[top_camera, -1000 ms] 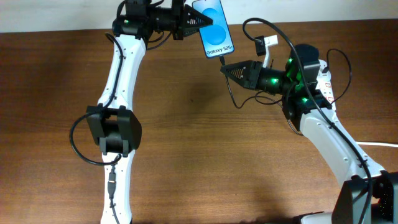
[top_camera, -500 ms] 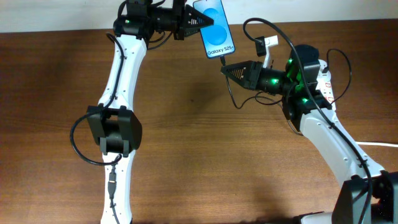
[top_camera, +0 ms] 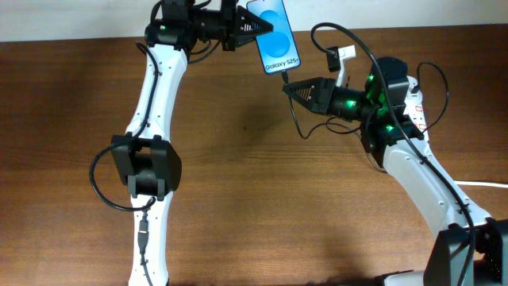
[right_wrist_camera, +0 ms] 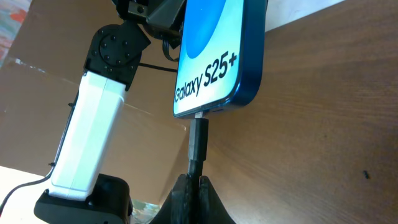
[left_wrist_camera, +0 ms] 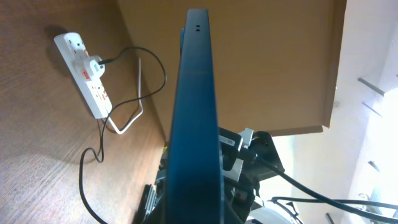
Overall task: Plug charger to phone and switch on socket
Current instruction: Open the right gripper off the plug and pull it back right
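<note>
while the left hand (top_camera: 252, 28) is clamped shut on the raised galaxy s25+ phone (top_camera: 272, 36), the right hand (top_camera: 289, 86) pinches the charger plug (right_wrist_camera: 198, 140), its tip at the phone's bottom port. seating it likely needs a straight push; then the power strip (left_wrist_camera: 87, 78) switch awaits.

You have a matt, brown wood-grain table (top_camera: 254, 206). The phone (right_wrist_camera: 211, 56) shows you a glossy screen and smooth blue edge. The socket (left_wrist_camera: 96, 96) looks like smooth white plastic, the charger (right_wrist_camera: 198, 143) matt black.
</note>
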